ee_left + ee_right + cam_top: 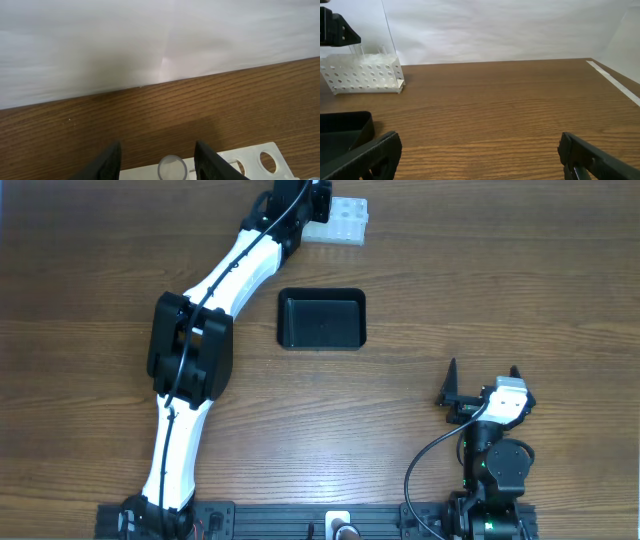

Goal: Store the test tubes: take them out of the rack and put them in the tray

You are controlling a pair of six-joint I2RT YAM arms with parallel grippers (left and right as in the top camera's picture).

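A white perforated rack [338, 221] stands at the table's far edge; it is also in the right wrist view [364, 73], with clear tubes [357, 50] rising from it. My left gripper [157, 157] hangs over the rack's top plate [250, 159], open, its fingers either side of a clear test tube's rim [172, 167]. The black tray [322, 318] lies empty near the table's middle. My right gripper [482, 377] is low at the near right, open, holding nothing; its fingers [367, 155] show wide apart.
A white wall [150, 40] rises just behind the rack at the table's far edge. The left arm [215, 290] stretches diagonally across the left half of the table. Bare wood lies between tray and right gripper.
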